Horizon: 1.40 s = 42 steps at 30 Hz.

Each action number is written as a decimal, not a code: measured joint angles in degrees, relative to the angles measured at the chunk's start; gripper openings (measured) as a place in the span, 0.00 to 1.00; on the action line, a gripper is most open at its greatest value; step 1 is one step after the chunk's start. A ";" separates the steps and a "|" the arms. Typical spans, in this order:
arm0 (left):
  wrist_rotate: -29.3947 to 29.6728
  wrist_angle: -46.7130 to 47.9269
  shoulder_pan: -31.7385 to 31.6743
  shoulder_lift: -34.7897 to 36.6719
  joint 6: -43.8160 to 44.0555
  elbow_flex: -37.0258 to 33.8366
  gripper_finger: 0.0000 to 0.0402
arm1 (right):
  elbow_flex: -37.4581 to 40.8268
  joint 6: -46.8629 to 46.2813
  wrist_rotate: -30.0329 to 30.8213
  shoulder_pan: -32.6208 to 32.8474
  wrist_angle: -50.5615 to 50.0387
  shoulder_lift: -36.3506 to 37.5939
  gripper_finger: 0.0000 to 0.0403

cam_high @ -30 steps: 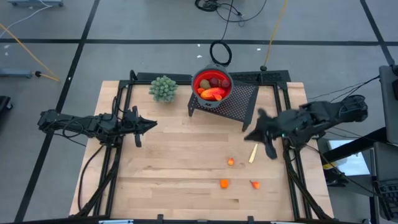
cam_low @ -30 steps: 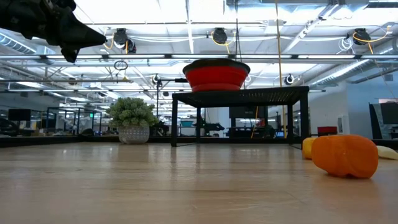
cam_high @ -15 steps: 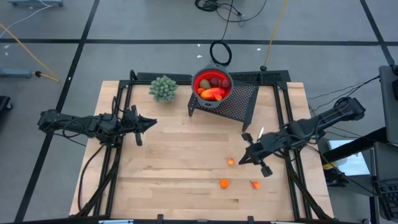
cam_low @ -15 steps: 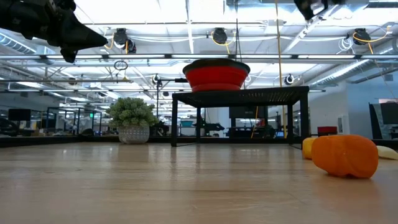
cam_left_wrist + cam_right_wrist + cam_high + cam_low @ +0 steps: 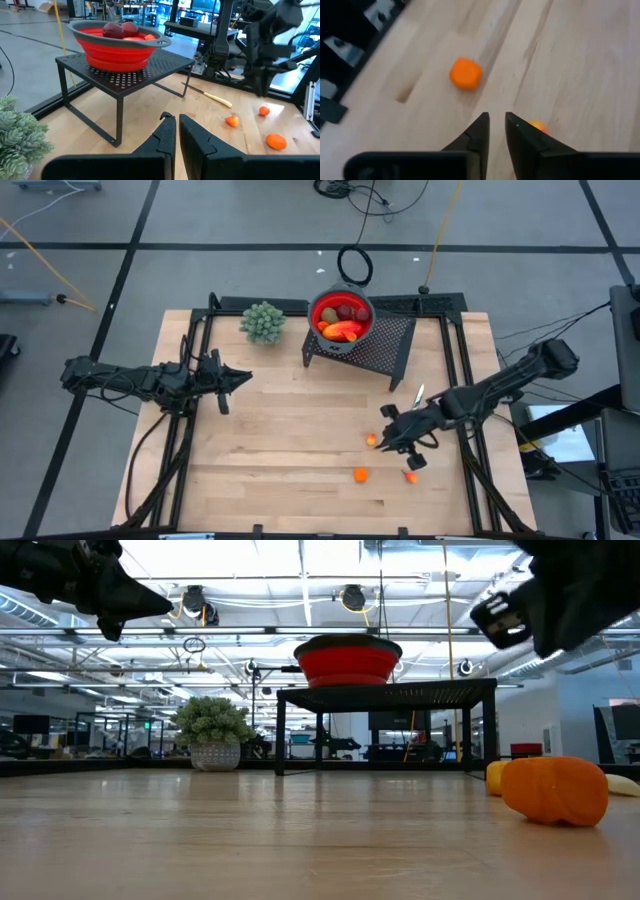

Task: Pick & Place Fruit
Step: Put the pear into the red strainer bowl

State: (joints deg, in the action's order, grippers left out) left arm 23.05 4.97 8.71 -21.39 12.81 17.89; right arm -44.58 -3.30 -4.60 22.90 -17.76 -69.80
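Right now the right gripper (image 5: 392, 442) hangs low over the front-right part of the table (image 5: 280, 450), w/ its arm reaching in from the right edge. Fingers nearly together, a thin gap between them, nothing held; in the right wrist view the two dark fingertips (image 5: 481, 125) sit close w/ bare wood showing in the slit. Gripper is just beside the small orange bit (image 5: 371, 440), which lies on the wood at its left tip. Wrist cam shows another orange piece (image 5: 466, 74) ahead of the fingers and one more orange bit (image 5: 537, 126) partly hidden behind one finger.

Two other loose bits lie nearer the front edge: an orange one (image 5: 360, 475) and a red-orange one (image 5: 410, 476), apart from each other, the latter just below the gripper in the high view. A pale yellow stick-shaped piece (image 5: 418, 394) lies near the rack's front-right leg, beside the right arm.

Rest of the fruit is already in the red bowl (image 5: 341, 318) on top of the black mesh rack (image 5: 385, 345) at the table's back centre: the longer red-orange piece (image 5: 342, 331), an olive-brown oval (image 5: 329, 315) and dark-red bits (image 5: 350, 310).

Left gripper (image 5: 238, 380) waits above the table's left side, well apart from all fruit, fingers pressed nearly shut and empty. Green bushy plant (image 5: 263, 321) stands at back left, next to the rack.
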 joint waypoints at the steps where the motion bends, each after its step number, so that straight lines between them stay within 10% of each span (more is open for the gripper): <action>1: 0.00 0.01 0.00 0.00 0.01 0.00 0.05 | 0.00 0.26 0.00 -0.14 0.04 -1.21 0.15; 22: -0.53 -0.01 0.01 0.01 1.69 0.00 0.05 | 0.02 11.74 0.11 -4.84 4.33 -13.51 0.56; 42: -0.61 0.03 0.02 0.02 1.30 0.00 0.05 | 0.02 17.68 0.02 -7.47 7.55 -16.39 0.57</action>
State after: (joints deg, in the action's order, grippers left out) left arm 22.44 4.99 8.73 -21.37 14.11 17.89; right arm -44.56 14.37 -4.58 15.43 -10.21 -86.19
